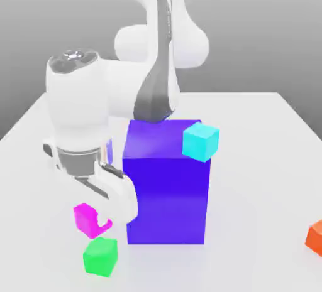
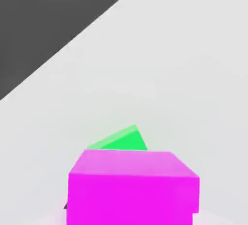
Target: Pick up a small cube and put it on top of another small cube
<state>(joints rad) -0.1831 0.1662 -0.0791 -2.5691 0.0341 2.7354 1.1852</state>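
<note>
White tabletop (image 1: 251, 209), grey backdrop behind, magenta cube (image 1: 87, 219) near green cube (image 1: 100, 257)

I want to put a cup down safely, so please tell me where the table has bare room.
Bare table lies between the big blue block and the orange cube at the exterior view's right edge. It is crowded on the left, where the claw is at the magenta cube, close to the green cube.
</note>
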